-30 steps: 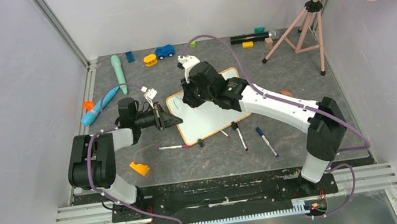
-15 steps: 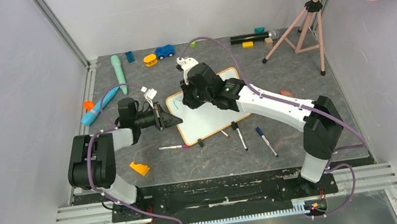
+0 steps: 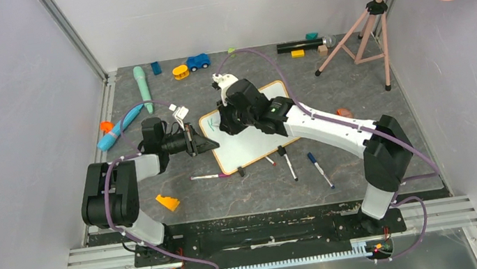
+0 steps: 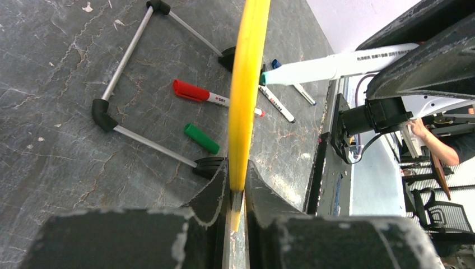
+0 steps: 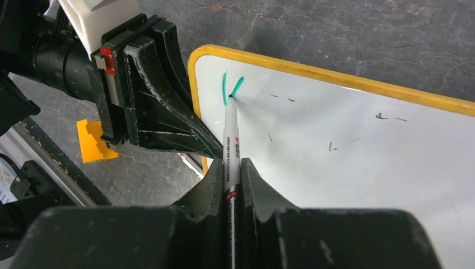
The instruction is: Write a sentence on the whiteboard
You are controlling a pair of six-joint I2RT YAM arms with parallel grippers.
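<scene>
Our right claw (image 5: pixel 231 167) pinches a white green-tipped marker (image 5: pixel 230 134). Two green strokes (image 5: pixel 231 88) sit at ten o'clock on the orange-framed whiteboard (image 5: pixel 358 151), with our left claw (image 4: pixel 237 188) pinching its rim. We judge most writing remains.

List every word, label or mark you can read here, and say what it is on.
"K", an unfinished green letter, on the whiteboard.
Print on the marker in the right gripper: too blurred to read.
Print on the red-capped marker: too small to read.
</scene>
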